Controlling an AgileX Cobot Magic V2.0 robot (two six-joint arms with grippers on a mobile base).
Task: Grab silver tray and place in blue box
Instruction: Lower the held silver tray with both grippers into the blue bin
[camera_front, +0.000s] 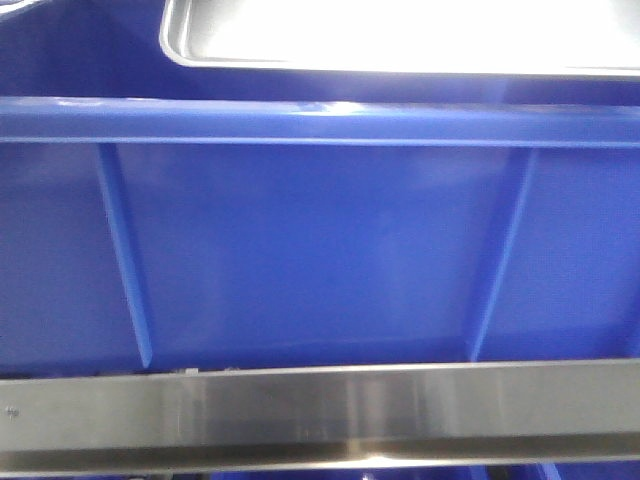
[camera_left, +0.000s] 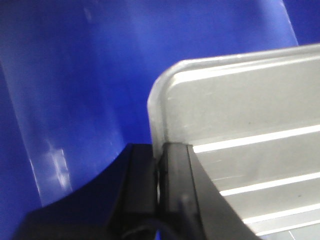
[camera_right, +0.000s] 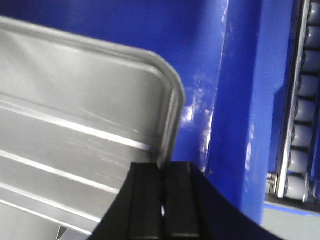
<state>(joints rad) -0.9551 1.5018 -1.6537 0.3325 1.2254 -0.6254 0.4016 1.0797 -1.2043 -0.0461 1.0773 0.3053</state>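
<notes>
Keeping both ends level and releasing together looks like the clean way to set it down. The left gripper (camera_left: 161, 167) has its fingers pinching one end rim of the silver tray (camera_left: 240, 115), and the right gripper (camera_right: 162, 175) pinches the opposite end. The tray is shiny ridged metal with rounded corners. It hangs within the walls of the blue box (camera_front: 320, 250), which is smooth plastic, thick-rimmed and ribbed. I cannot tell whether the tray touches the box floor. Grey rollers (camera_right: 300, 125) run just outside the box.

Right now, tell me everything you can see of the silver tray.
The silver tray is shiny metal and shallow, with rounded corners, a raised rim and long parallel ridges along its floor. Nothing lies on the parts shown. The left gripper and right gripper each pinch its rim near a corner. The walls of the blue box rise beside it. Whether it rests on the bottom is hidden.
</notes>
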